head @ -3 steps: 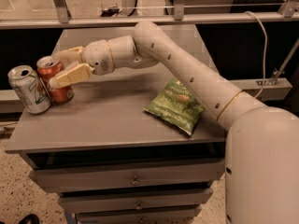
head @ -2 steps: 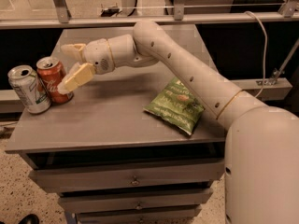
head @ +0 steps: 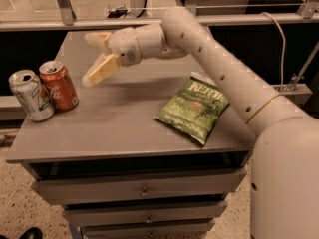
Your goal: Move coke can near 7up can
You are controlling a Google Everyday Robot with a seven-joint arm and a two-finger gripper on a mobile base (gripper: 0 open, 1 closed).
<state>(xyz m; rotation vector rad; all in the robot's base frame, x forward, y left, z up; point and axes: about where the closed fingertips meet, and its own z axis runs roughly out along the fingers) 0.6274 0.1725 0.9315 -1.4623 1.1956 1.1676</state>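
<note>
The coke can [head: 59, 86] stood upright on the table [head: 124, 128], its long axis vertical. It sat ahead of the jaws and lower, out past the tips in the direction the fingers pointed. The jaws were released: the two pale fingers [head: 101, 70] were spread wide with nothing between them, and a clear gap showed between the lower fingertip and the can's silver top. The gripper [head: 94, 57] hung above the tabletop at about the height of the can's top.

On the far side of the coke can from the jaws stood the 7up can [head: 31, 94], also upright and a little nearer the table's front edge. The two cans were either touching or just beside each other; I could not tell which. On that showing the placement looked finished, with the red can already where the task wanted it.

Behind the jaws, under the forearm, a green chip bag [head: 192, 107] lay flat, well apart from both cans. With only one arm on the rig, any next move would likely be a straight pull back away from the cans. A swing downward or forward risked tipping the coke can.
</note>
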